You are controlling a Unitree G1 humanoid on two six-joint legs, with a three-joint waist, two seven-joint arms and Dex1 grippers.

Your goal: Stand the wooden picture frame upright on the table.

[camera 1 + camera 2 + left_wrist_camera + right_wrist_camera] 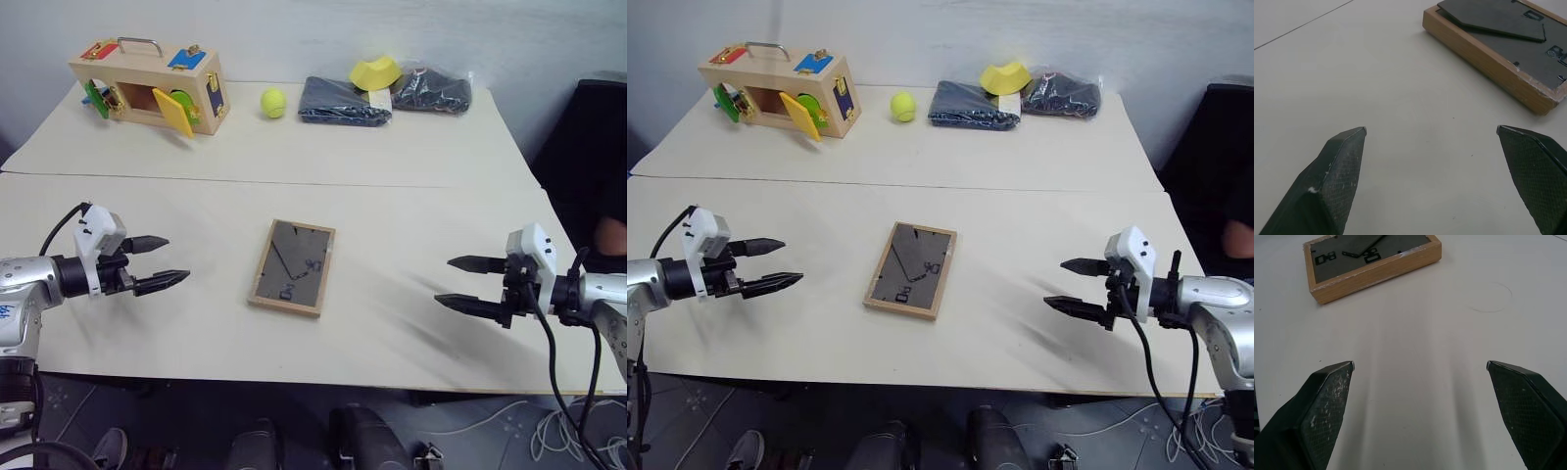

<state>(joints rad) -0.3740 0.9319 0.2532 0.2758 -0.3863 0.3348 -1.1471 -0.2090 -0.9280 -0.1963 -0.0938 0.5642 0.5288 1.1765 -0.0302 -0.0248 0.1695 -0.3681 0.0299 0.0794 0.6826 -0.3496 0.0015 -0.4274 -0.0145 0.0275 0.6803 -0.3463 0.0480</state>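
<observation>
The small rectangular light-wood picture frame [293, 266] lies flat, dark grey back panel up with its stand folded down, on the pale beige two-section table [411, 211]. It sits between the two grippers, well apart from each. The left gripper [163, 262] hovers over the table with its black fingers spread wide and empty, pointing toward the frame. The right gripper [460, 282] faces it from the opposite side, likewise wide and holding nothing.

Left gripper [168, 262] and right gripper [457, 283] point inward toward each other, jaws spread wide, holding nothing.
</observation>
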